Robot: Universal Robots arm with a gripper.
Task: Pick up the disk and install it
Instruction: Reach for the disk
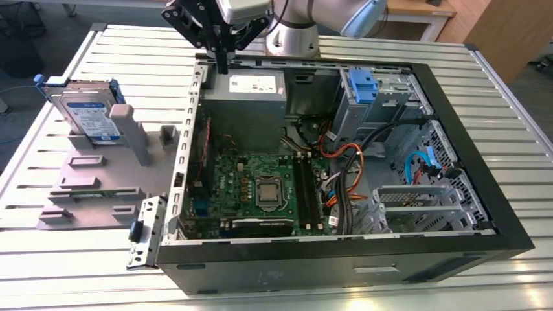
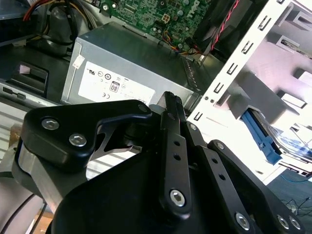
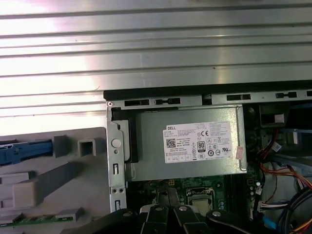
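Closest up, the black end effector (image 2: 170, 97) was clenched on nothing, hanging near the grey power box (image 1: 245, 110) in the open computer (image 1: 346, 249). The disk (image 1: 87, 115) stood in a grey holder (image 1: 103, 194) on the counter (image 1: 138, 58), well apart, at the exterior view's left.

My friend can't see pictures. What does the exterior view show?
A robot arm's gripper, jaws shut, hangs over a corner of an open computer case, above the grey power supply. The disk stands in a grey holder on the exterior view's left, untouched.
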